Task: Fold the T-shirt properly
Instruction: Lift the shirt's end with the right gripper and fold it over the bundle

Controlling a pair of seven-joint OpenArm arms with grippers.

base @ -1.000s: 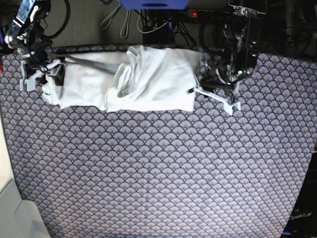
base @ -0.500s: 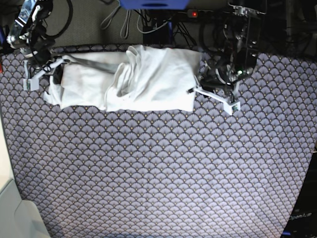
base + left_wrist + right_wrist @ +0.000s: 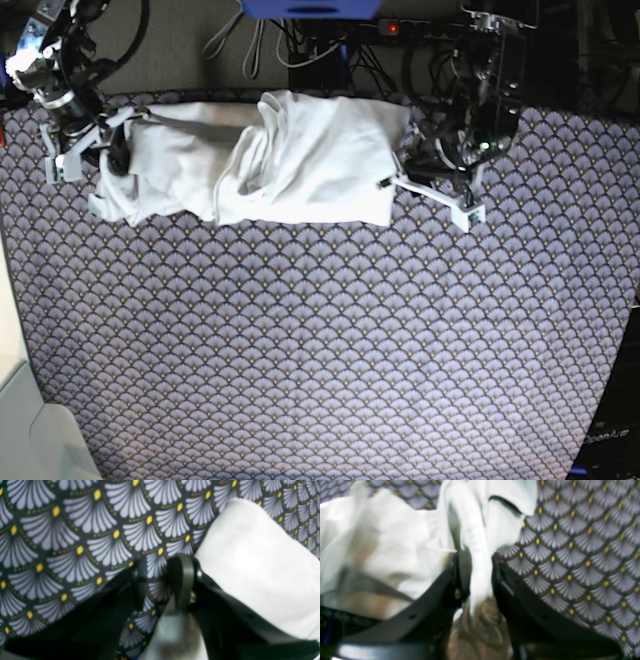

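While the white T-shirt (image 3: 395, 542) is lying bunched along the far edge of the patterned cloth (image 3: 330, 340), the right gripper (image 3: 481, 572) is pinching a fold of it: in the right wrist view a thick strip of white cloth is running straight down between the two dark fingers (image 3: 463, 570), which are pressing in on it from both sides. To one side of that grip more of the shirt is spreading out in soft wrinkles; to the other side the bare patterned cloth is showing.

The left gripper (image 3: 160, 580) is sitting at the opposite end of the shirt. In its wrist view the two fingers (image 3: 183, 580) are standing a little apart, with only patterned cloth visible in the gap between their tips. A rounded white edge of the shirt is lying just beside the outer face of one finger, not between the two tips, so this gripper is holding nothing.

Farther off, in the base view, the shirt (image 3: 280, 160) is stretching as a long crumpled band between the two grippers, the right one (image 3: 95, 150) at one end and the left one (image 3: 400, 175) at the other. Beyond the shirt, cables (image 3: 300, 45) are trailing over the floor.
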